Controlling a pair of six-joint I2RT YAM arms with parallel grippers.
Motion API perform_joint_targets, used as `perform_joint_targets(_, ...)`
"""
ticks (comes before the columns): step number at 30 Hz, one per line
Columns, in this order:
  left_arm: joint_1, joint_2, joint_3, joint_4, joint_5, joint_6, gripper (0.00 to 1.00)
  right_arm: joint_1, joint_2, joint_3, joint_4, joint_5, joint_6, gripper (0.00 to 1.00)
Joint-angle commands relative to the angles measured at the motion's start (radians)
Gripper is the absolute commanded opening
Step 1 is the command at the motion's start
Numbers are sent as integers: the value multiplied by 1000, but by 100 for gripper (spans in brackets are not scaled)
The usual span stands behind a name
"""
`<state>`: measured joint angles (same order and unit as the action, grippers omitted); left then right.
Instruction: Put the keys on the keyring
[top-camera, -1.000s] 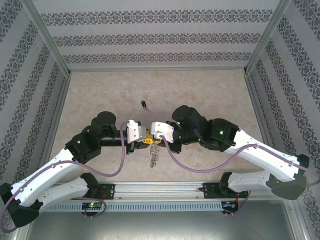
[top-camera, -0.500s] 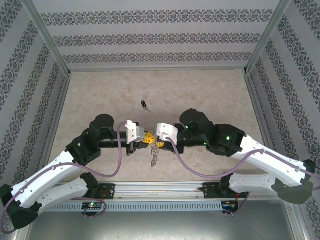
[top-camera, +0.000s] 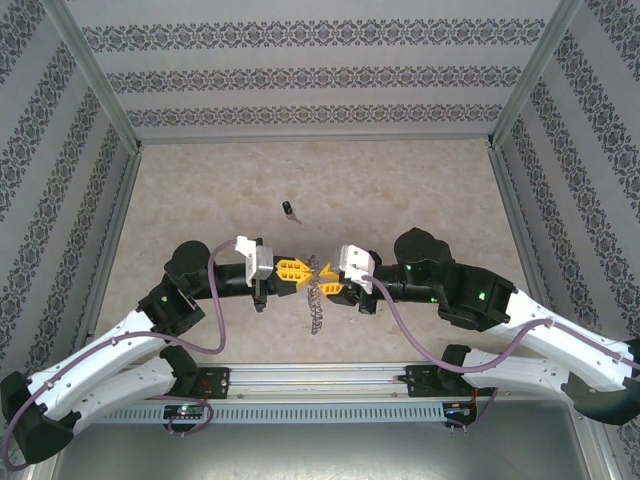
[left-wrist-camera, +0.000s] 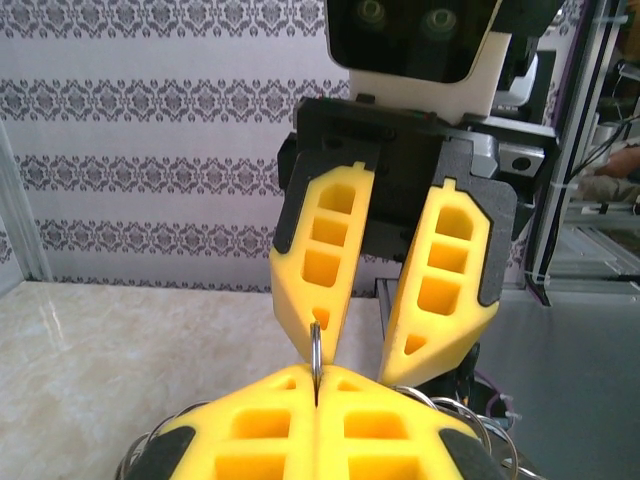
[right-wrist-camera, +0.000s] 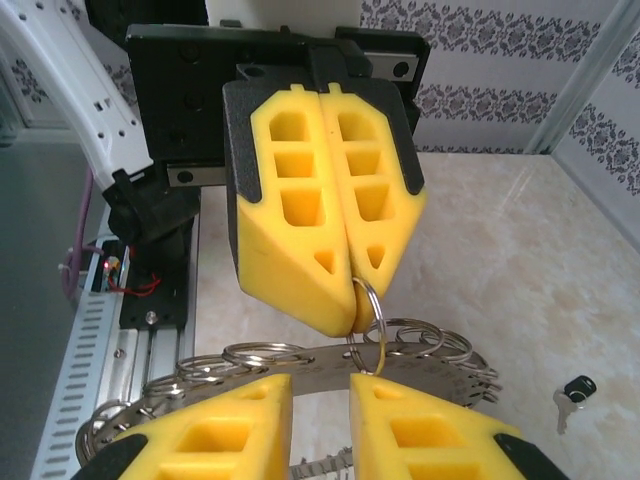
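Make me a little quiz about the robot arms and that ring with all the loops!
1. True or false: the key lies on the table, off the keyring.
2. Fill in: the right fingers stand ____ (open or shut).
3. Which fingers pinch a wire loop of the keyring? A) left fingers B) right fingers C) neither

Key: 1 true; 2 open; 3 A.
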<state>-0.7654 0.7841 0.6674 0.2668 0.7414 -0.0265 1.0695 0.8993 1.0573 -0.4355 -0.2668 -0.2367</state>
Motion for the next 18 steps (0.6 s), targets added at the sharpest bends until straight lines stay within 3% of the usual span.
perform_joint_targets(1, 0, -17, -6, 151, 38, -56, 0, 0, 0, -20, 81, -32, 32, 23)
perform_joint_targets(18, 0, -29, -20, 193, 57, -84, 0, -29, -28, -55, 160, -36, 79, 21)
